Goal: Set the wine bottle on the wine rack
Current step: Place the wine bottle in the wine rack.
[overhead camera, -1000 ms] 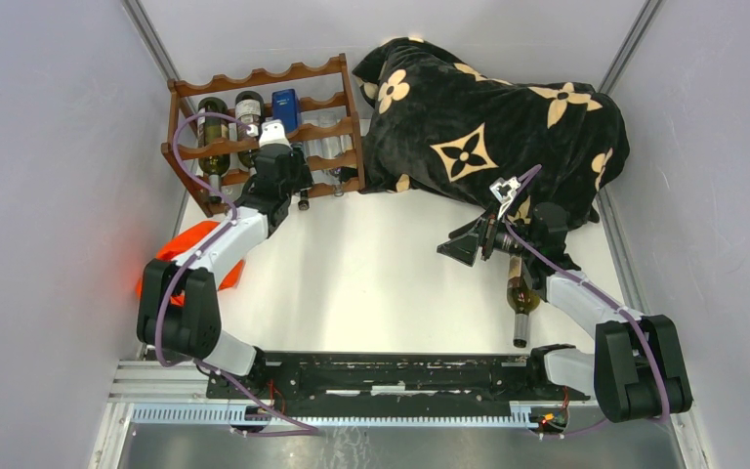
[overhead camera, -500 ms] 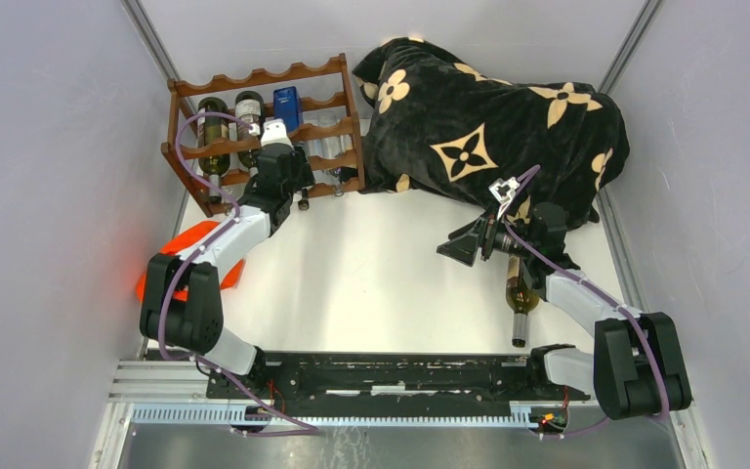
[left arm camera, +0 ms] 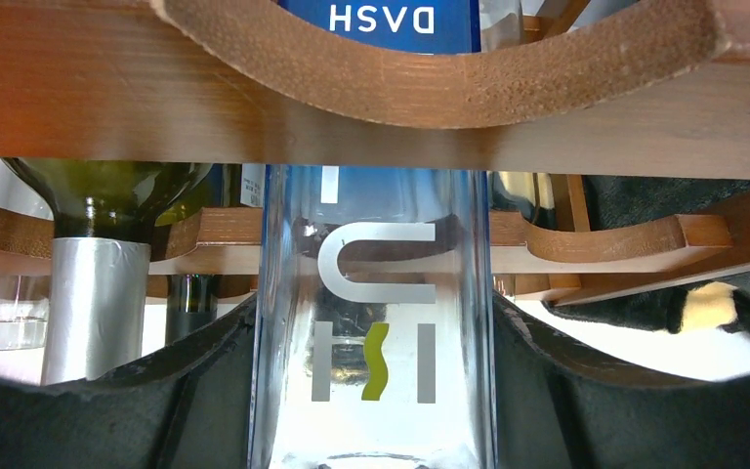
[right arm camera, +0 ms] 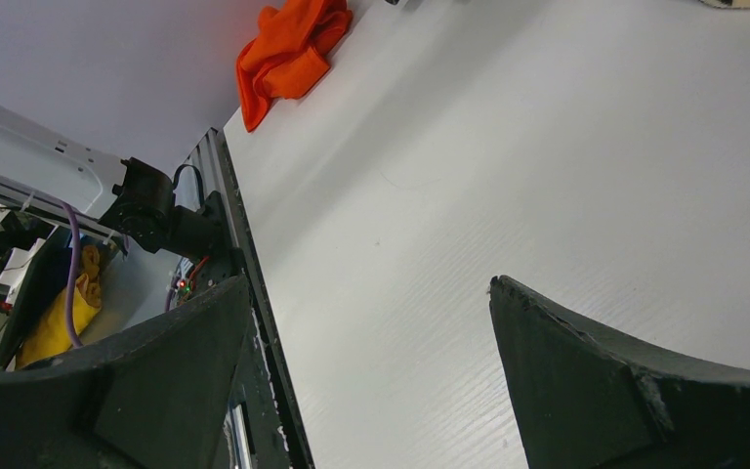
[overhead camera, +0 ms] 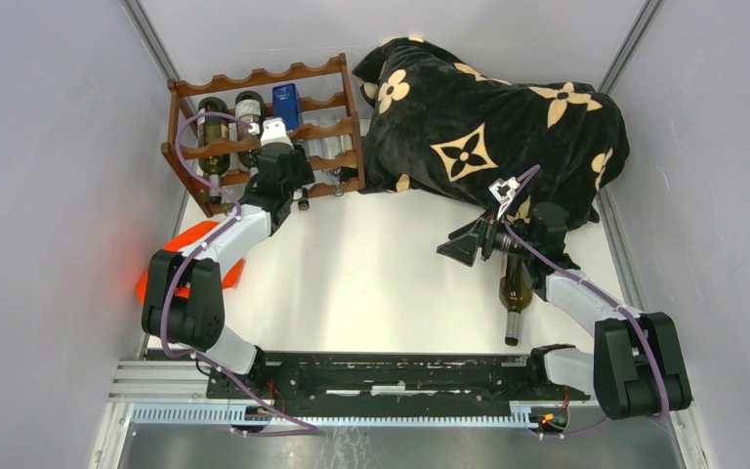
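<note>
The left gripper [left arm camera: 371, 337] is clamped on a clear glass bottle with grey and green lettering [left arm camera: 371, 244]. Its black fingers [left arm camera: 205, 362] press on both sides of the glass, set about as wide as the bottle. It holds the bottle at the front of the dark reddish-brown wooden wine rack with wavy scalloped rails [overhead camera: 254, 76], which stands at the far left of the white table [overhead camera: 381, 283]. In the left wrist view the bottle runs under one scalloped rail, with its blue end marked with white letters [left arm camera: 381, 15] in the cradle above. A dark green bottle with a silver foil neck [left arm camera: 93, 254] lies in the slot just to its left.

The step in hand appears to be the insertion itself: the bottle is lined up with a middle slot and partly in, but the gripper has not let go. The next move probably calls for easing it straight in until both rails carry it. The jaws would then open and back out without knocking the neighbouring bottles.

The right gripper [right arm camera: 369, 293] is spread wide and empty, hovering over bare table. A dark green wine bottle [overhead camera: 515, 288] lies on the table just beside the right arm, neck pointing near, close to a black blanket with beige flower shapes [overhead camera: 488, 117]. It looks like the next one for the rack
</note>
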You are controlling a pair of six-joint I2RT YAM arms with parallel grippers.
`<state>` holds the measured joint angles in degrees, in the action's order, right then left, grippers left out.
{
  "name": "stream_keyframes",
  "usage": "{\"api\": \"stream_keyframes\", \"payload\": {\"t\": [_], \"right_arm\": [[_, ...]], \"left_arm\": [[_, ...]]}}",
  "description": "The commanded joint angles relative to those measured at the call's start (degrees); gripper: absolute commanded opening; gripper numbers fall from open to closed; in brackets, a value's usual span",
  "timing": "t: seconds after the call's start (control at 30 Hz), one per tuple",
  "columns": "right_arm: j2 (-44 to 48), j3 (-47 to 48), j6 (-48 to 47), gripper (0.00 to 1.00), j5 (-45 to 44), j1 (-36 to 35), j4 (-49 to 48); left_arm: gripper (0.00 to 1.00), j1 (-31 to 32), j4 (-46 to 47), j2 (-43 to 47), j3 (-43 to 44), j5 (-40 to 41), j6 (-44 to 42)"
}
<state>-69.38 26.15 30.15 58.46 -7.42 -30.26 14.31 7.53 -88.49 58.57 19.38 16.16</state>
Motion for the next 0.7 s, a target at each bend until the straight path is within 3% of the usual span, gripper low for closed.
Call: {"api": "stream_keyframes", "payload": {"t": [0.0,0.67], "right_arm": [[0.91,2.06,-0.88,0.98,0.87,0.15,-2.45],[1.51,1.9,-1.06,0.98,0.78,0.1,-2.52]], "left_arm": [[0.02,-0.33,16.2,1.92,5.76,2.13,-3.24],[0.02,-0.86,14.85,-2.04,10.08,4.11,-6.14]]}}
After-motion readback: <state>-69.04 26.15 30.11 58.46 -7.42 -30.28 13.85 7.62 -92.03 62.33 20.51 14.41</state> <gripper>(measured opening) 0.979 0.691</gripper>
